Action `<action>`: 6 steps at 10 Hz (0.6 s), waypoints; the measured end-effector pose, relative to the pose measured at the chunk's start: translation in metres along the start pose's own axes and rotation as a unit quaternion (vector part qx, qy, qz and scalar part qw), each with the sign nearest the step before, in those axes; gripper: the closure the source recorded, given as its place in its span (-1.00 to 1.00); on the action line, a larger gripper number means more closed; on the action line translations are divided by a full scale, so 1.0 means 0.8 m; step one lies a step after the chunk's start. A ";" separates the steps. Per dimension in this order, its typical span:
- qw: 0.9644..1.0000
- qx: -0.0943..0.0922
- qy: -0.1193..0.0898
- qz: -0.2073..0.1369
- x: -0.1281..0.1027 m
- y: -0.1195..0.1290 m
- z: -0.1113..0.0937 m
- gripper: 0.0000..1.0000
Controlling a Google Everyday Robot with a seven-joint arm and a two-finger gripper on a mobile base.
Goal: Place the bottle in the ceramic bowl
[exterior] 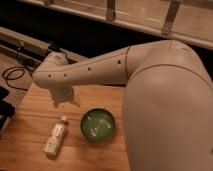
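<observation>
The bottle (56,137) is seen lying flat on the wooden table (27,107), near the gripper (64,96) and on its camera side. The gripper grasps nothing, and whether it is released cannot be told. The bowl (98,125) is set to that gripper's right in view. The reach is judged in hand; a descent and grasp are called for.

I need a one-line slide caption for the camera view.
Gripper hovers above wooden table; bottle lies beside green ceramic bowl.

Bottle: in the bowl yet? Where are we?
Nothing done: the bottle lies on the wooden table, beside the empty ceramic bowl. In hand: the gripper hangs above the table beyond the bottle, not touching it. Left: grasp, lift, place in bowl.
</observation>
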 end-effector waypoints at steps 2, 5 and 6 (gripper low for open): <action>1.000 0.004 -0.001 0.003 -0.002 -0.005 0.000 -0.30; 1.000 0.005 0.000 0.002 -0.002 -0.004 0.001 -0.30; 1.000 0.004 0.002 0.003 -0.002 -0.004 0.001 -0.30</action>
